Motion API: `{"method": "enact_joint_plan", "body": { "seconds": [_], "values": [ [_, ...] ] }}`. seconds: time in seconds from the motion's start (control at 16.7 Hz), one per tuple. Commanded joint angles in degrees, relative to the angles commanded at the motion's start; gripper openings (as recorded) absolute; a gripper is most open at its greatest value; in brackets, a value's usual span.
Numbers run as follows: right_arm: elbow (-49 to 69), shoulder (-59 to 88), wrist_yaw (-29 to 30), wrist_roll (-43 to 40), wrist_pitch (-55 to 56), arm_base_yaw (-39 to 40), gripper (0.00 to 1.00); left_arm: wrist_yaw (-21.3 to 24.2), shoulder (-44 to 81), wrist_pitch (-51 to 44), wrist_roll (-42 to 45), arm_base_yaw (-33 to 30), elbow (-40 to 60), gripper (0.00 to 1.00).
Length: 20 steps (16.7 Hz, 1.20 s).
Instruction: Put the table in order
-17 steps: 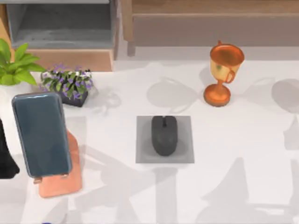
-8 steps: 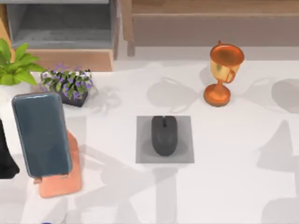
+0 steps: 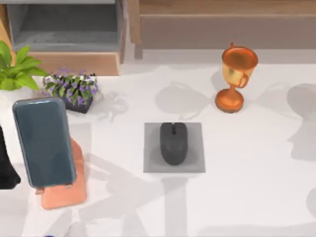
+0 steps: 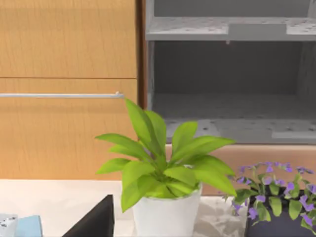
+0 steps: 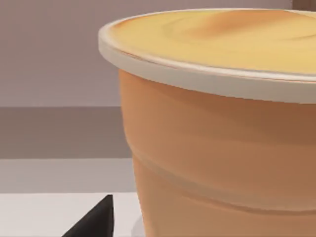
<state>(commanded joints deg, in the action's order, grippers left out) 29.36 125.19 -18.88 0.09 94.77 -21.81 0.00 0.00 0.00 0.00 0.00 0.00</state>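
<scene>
— Table (image 3: 247,177) spreads wide and white beneath a mouse (image 3: 173,143) centred on its grey mat (image 3: 150,165).

— Grippers' state? Cannot tell. Right wrist faces an orange cup (image 5: 222,148) up close.

Office desk: mouse (image 3: 173,143) on mat (image 3: 174,147), phone stand (image 3: 66,190), shelf (image 3: 69,34).

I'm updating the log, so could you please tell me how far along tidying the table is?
Looks largely done: the mouse lies on its grey mat, the phone leans in its orange stand, the trophy stands upright, and both plants sit by the shelf unit. Nothing visibly in hand; the right wrist view faces an orange tub close up. What remains is unclear.
</scene>
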Motion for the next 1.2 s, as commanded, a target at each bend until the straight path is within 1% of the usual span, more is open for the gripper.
{"method": "enact_joint_plan", "body": {
  "seconds": [0.12,0.48,0.9,1.14,1.2],
  "values": [
    [1.1,1.5,-0.4,0.1,1.8,0.2,1.00,0.0,0.0,0.0,0.0,0.0,0.0,1.00],
    [1.1,1.4,-0.3,0.1,1.6,0.2,1.00,0.0,0.0,0.0,0.0,0.0,0.0,1.00],
    [7.6,2.9,1.4,0.0,-3.3,2.0,1.00,0.0,0.0,0.0,0.0,0.0,0.0,1.00],
    [7.9,3.0,1.5,0.0,-3.5,2.1,1.00,0.0,0.0,0.0,0.0,0.0,0.0,1.00],
    [7.9,3.0,1.5,0.0,-3.5,2.1,0.92,0.0,0.0,0.0,0.0,0.0,0.0,1.00]
  ]
}}
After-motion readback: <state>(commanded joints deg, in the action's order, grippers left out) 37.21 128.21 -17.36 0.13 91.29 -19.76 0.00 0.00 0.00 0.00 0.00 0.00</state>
